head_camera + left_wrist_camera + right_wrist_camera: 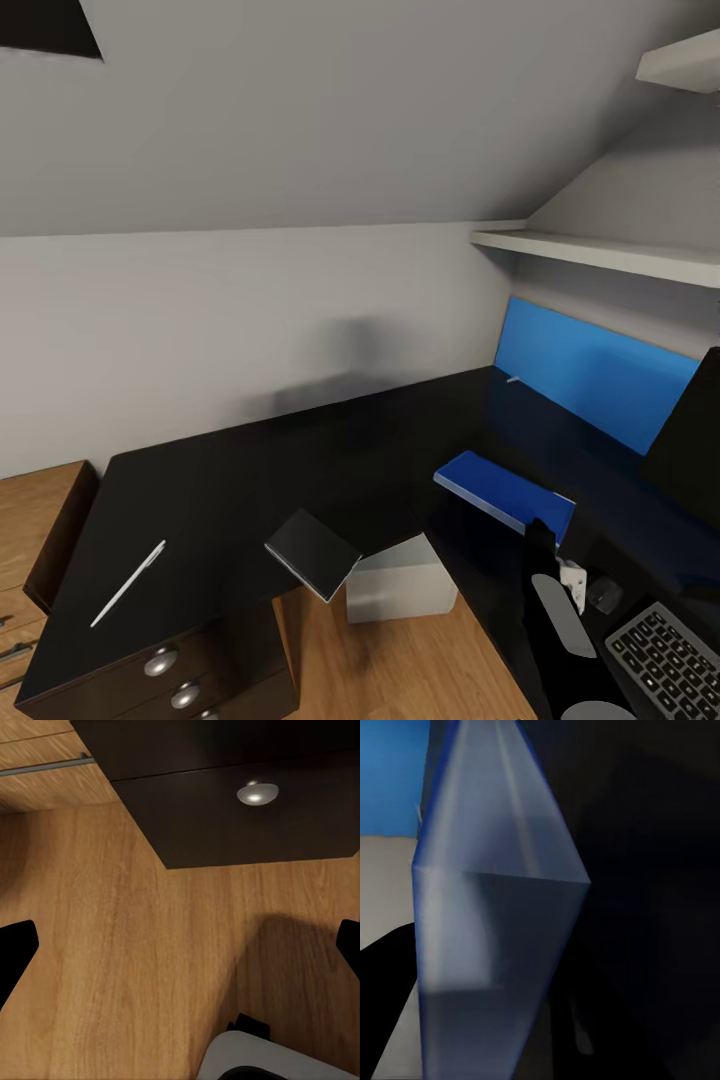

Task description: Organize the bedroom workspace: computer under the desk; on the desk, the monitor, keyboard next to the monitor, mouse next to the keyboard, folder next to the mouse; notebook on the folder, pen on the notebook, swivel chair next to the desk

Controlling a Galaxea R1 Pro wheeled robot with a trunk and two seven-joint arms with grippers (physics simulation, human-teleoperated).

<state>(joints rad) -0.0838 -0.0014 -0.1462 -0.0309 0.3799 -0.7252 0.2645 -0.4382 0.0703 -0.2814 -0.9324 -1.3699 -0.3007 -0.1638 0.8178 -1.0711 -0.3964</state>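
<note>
The right gripper [542,527] seems clamped on the folder [503,491], held just above the desk [250,470]; the left gripper's [180,945] 2 fingers are spread wide, empty.

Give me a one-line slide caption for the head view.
Right gripper holds the blue folder over the black desk; notebook and pen wait.
</note>
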